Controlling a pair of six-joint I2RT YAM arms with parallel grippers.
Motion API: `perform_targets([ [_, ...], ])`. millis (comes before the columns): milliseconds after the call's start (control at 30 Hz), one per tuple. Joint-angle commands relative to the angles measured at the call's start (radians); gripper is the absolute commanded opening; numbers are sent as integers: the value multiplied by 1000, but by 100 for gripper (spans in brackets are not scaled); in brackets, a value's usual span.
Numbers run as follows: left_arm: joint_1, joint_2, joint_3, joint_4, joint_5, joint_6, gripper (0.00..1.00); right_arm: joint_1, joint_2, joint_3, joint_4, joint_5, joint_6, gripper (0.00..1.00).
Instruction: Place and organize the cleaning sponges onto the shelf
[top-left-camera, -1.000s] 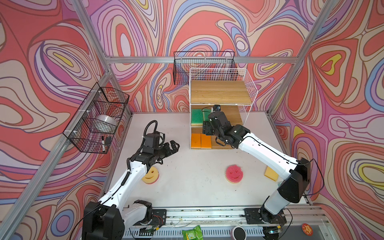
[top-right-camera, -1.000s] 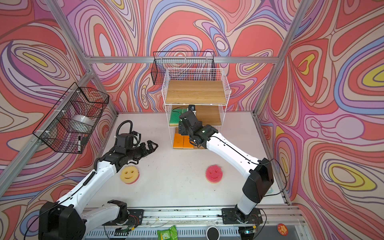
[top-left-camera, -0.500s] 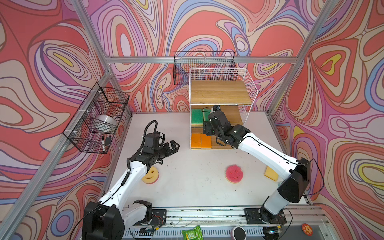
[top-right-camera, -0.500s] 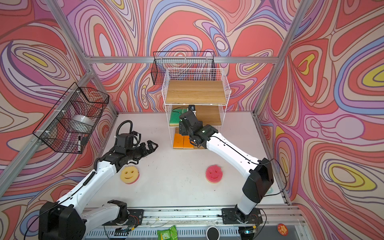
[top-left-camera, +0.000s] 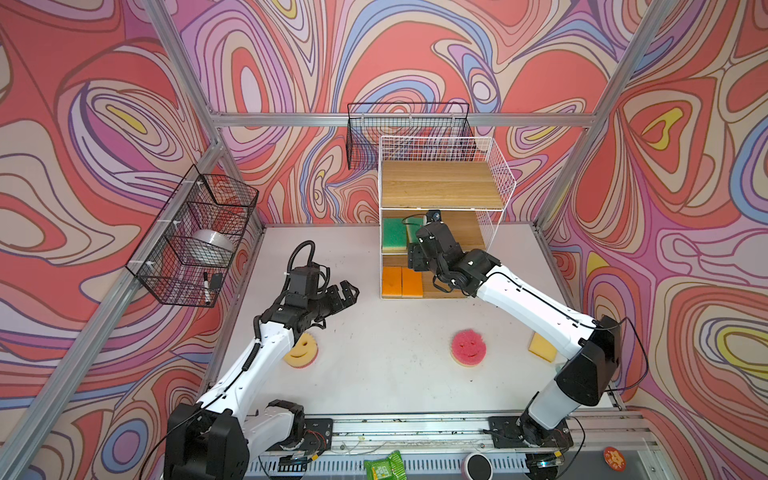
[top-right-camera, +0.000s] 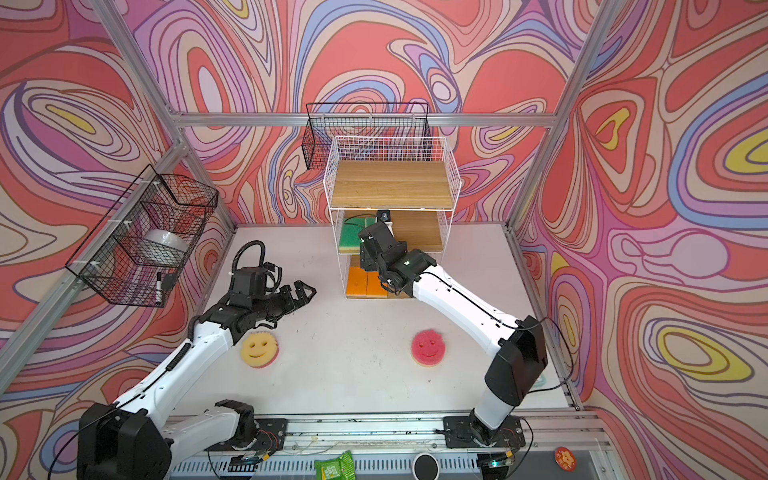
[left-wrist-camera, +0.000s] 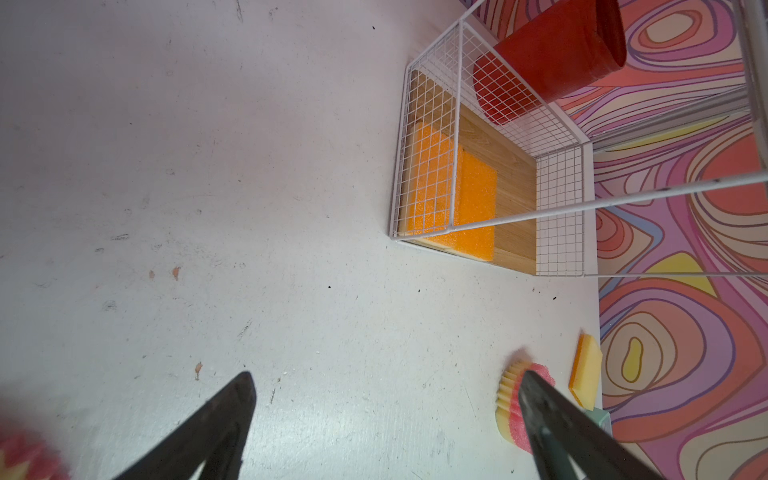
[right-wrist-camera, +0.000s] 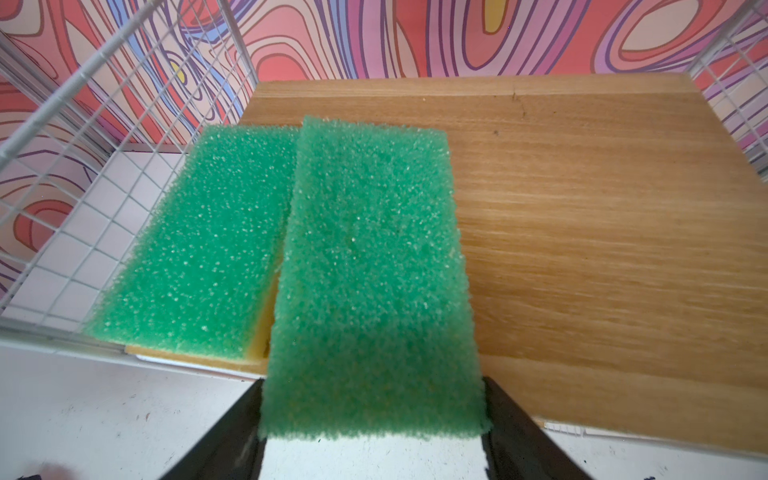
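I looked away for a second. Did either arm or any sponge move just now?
Nothing visibly moved. The right gripper still holds the green sponge over the middle board of the shelf, beside a second green sponge. The left gripper stays open and empty. The yellow smiley sponge and pink smiley sponge lie where they were.

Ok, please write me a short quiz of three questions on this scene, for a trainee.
1. True or false: the left gripper holds a sponge.
2. Which tier of the shelf holds the two orange sponges? A top, B middle, C bottom.
3. How many round smiley sponges lie on the table?
Key: 1 false; 2 C; 3 two.
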Motion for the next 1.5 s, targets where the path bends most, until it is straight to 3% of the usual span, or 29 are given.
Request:
perform_targets([
  [0, -7, -2, -10, 14, 2, -10, 100, -10, -29, -2, 23, 28, 1, 75],
  [467, -7, -3, -14, 16, 3, -12, 100, -10, -58, -39, 39, 7, 38, 71],
  [1467, -7, -5, -10, 12, 3, -9, 100, -10, 23, 31, 49, -9, 26, 76],
])
